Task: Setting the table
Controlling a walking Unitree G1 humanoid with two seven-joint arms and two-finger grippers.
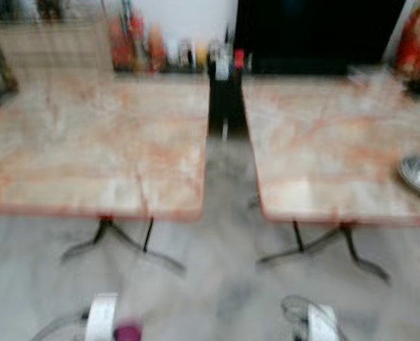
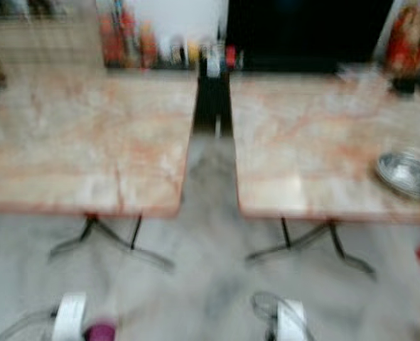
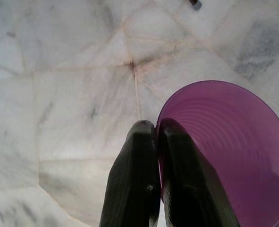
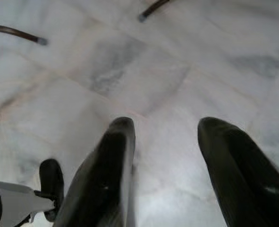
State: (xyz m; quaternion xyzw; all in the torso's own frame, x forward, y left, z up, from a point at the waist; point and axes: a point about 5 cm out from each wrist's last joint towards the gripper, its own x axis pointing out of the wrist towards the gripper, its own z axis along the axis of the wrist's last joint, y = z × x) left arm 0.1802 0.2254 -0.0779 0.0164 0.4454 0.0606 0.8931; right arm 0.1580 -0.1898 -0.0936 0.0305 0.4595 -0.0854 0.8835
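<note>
Left tool pinches purple cup rim, cup beside its fingers.

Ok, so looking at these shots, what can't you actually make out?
- Bottles and jars behind the tables: head views blurred, labels unreadable.
- Silver dish on the right table: contents blurred; cut by the left eye view's edge.
- Purple cup, pinched by the left gripper: base cut off by the frame.
- Right gripper: open over floor.
</note>
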